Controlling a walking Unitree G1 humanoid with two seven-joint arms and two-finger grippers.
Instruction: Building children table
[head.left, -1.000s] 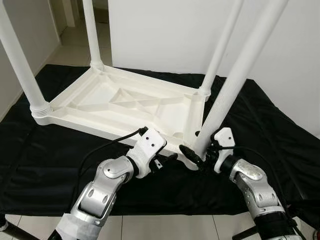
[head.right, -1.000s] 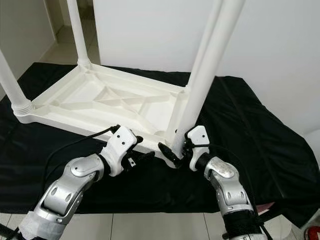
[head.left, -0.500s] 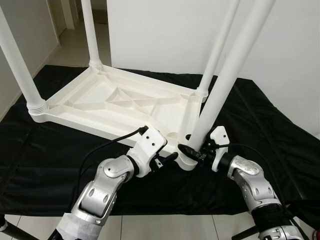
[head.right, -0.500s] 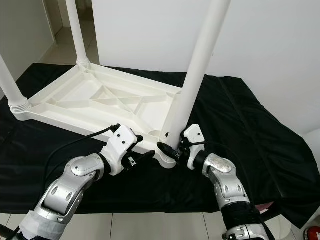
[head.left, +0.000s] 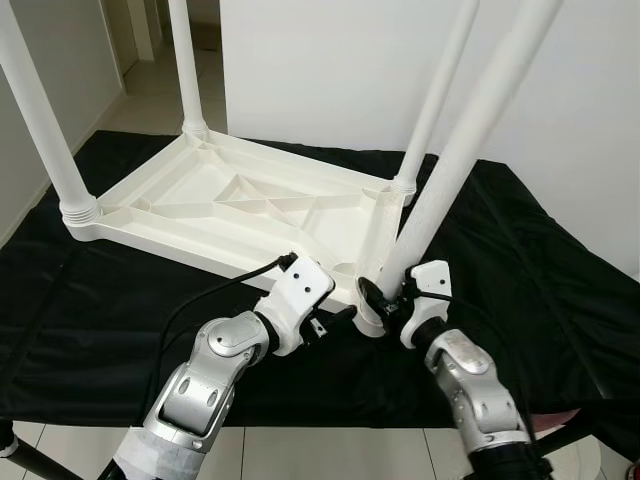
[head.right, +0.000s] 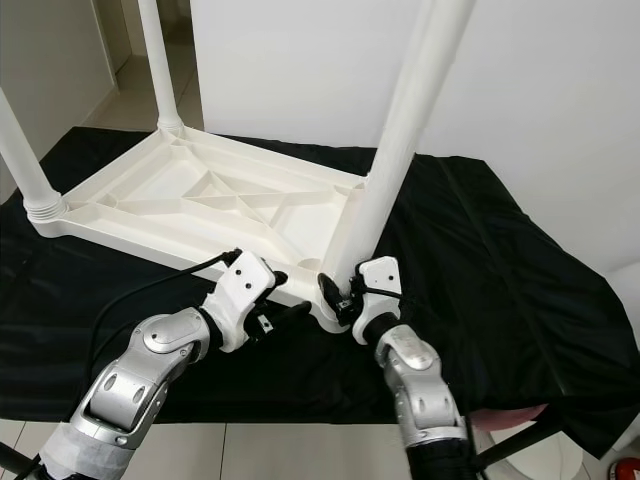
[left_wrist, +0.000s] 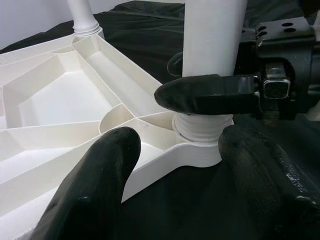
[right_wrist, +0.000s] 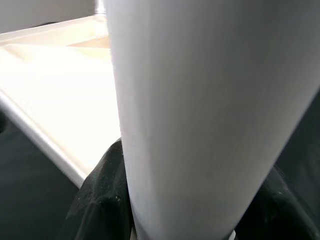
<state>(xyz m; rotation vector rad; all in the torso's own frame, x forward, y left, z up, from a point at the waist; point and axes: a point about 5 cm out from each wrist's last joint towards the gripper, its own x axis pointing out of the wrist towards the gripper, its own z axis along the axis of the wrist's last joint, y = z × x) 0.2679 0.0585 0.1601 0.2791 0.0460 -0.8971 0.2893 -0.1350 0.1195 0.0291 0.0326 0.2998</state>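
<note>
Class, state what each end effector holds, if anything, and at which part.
Right end effector grips the near white table leg just above its threaded base. Left end effector is open, holding nothing.

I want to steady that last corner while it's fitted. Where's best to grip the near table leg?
Grip the near table leg low on its round shaft, just above the corner socket, from the open outer side; the right gripper already clamps it there.

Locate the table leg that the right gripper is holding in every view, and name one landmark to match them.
Left eye: table leg, right of centre, leaning.
Right eye: centre.
Left wrist: upper middle, above the threaded socket.
Right wrist: close up.
Landmark: the right gripper clamped at its base.
</note>
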